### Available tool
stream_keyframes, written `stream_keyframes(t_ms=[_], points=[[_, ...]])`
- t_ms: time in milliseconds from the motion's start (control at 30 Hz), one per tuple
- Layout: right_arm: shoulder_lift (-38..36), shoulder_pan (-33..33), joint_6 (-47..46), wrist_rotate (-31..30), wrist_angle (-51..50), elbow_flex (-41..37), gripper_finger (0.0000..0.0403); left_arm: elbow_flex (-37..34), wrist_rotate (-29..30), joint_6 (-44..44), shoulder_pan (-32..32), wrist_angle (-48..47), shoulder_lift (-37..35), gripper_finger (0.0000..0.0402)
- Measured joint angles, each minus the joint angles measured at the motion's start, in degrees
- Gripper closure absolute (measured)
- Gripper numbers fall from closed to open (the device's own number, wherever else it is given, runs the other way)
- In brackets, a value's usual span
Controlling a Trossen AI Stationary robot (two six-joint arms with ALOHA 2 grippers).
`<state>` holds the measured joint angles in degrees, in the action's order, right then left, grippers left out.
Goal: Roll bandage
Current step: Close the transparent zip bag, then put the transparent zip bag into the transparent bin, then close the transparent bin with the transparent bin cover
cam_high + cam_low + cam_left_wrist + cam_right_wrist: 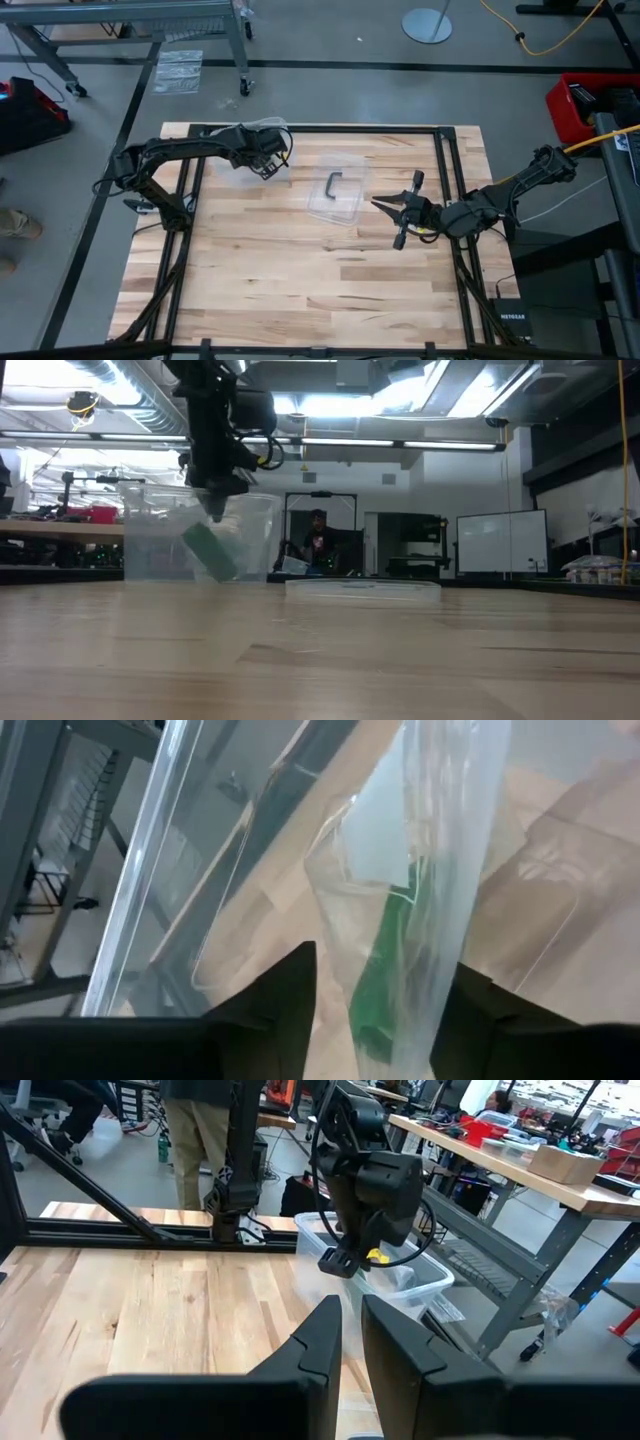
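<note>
The green bandage (385,980) is inside a clear plastic bag (440,870). The bag stands tilted in a clear plastic bin (150,540) at the table's far left. In the low view the bandage (210,550) leans inside the bin just below my left gripper (215,510). My left gripper (385,960) reaches into the bin from above, open, with the bag between its two fingers. My right gripper (350,1305) hovers over the table's right half, slightly open and empty, pointing toward the bin. My left gripper has one finger (290,990) on either side of the bag's upper part (430,950), slanting down from above. Whether either finger touches the plastic, I cannot tell. The bag's lower end rests inside the bin.
The bin's clear lid (335,190) with a dark handle lies flat near the table's middle, between the two grippers. A dark frame rail (300,130) runs along the far edge just behind the bin. A person stands in the room beyond the table.
</note>
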<state>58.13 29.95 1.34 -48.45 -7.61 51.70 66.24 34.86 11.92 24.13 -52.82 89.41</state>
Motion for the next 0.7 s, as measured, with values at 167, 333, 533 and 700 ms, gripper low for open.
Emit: stream_keyframes(t_ms=[167,333,533,700], points=[[0.0,0.0,0.0,0.0,-2.0,0.0,0.0354,0.0,0.0,2.9,-1.3,1.6,0.0,0.0247],[0.0,0.0,-0.5,0.0,-3.5,0.0,0.0354,0.0,0.0,-0.4,-2.3,8.4,-0.1,0.0247],[0.0,0.0,-1.4,0.0,-3.5,0.0,0.0354,0.0,-0.3,-7.0,-4.0,20.6,-0.1,0.0247],[0.0,0.0,-1.4,0.0,-3.9,0.0,0.0354,0.0,-0.4,-11.1,-5.3,26.4,-0.2,0.0247]])
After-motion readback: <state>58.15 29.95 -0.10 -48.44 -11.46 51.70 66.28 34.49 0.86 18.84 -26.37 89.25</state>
